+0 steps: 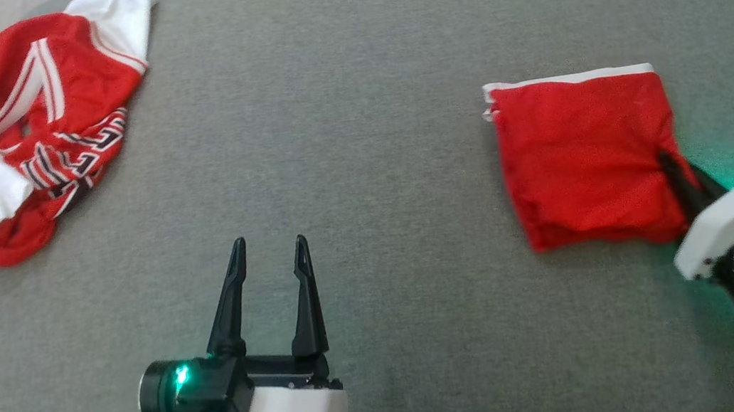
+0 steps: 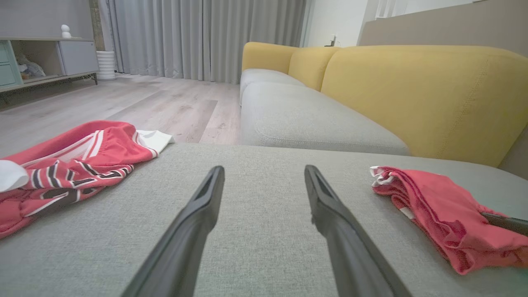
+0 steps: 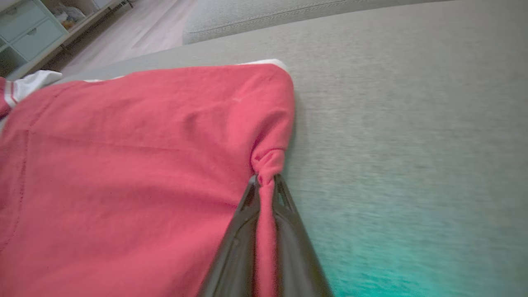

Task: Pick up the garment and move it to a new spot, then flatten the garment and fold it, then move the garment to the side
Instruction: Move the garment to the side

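A folded red garment [image 1: 586,157] with a white strip along its far edge lies on the grey cushion [image 1: 347,166] at the right. My right gripper [image 1: 665,158] is shut on a pinch of cloth at the garment's right edge; the right wrist view shows the red fabric [image 3: 144,165] bunched between the closed fingers [image 3: 266,181]. My left gripper [image 1: 270,247] hovers open over bare cushion near the front, left of the garment, with nothing between its fingers. In the left wrist view the garment [image 2: 437,214] lies to the right of that gripper [image 2: 264,170].
A crumpled red and white jersey [image 1: 26,132] with striped trim lies at the cushion's far left corner. In the left wrist view a yellow-backed sofa [image 2: 412,90] stands beyond the cushion, with wooden floor [image 2: 123,103] and a cabinet [image 2: 45,57] to the left.
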